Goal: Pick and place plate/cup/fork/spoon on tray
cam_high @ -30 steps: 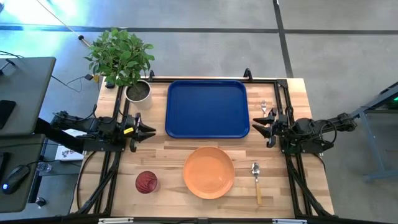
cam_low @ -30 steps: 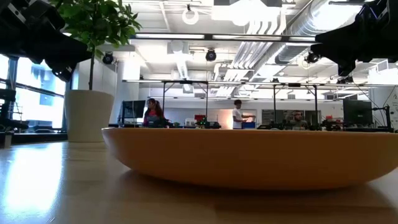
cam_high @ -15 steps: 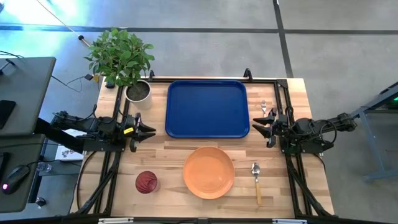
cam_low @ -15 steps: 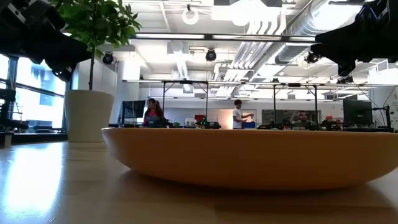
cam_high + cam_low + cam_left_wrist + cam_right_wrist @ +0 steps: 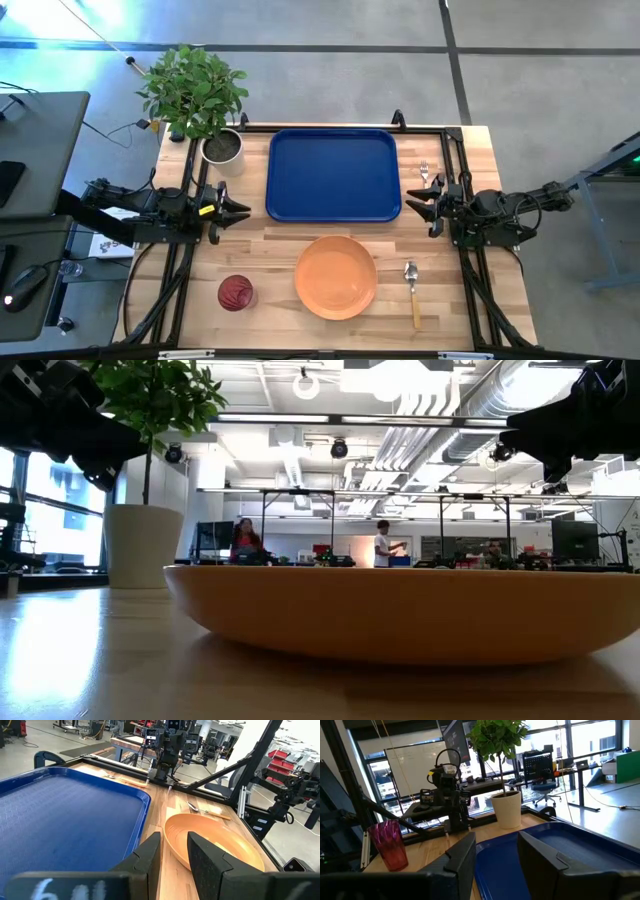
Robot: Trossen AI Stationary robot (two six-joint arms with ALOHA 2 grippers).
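**Nothing on the tray, arms unmoved**

Your blue tray (image 5: 333, 174) sits bare at the table's far middle. The orange plate (image 5: 336, 277) lies in front of it, red cup (image 5: 236, 293) to its left, spoon (image 5: 412, 291) to its right, fork (image 5: 424, 172) beside the tray. No readable writing. Left gripper (image 5: 238, 210) and right gripper (image 5: 416, 204) flank the tray, fingers parted, empty. Nothing has shifted since the earlier frames.

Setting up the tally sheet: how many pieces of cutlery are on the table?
2. The fork lies right of the tray, partly hidden by the right gripper. The spoon lies right of the plate. None other shows.
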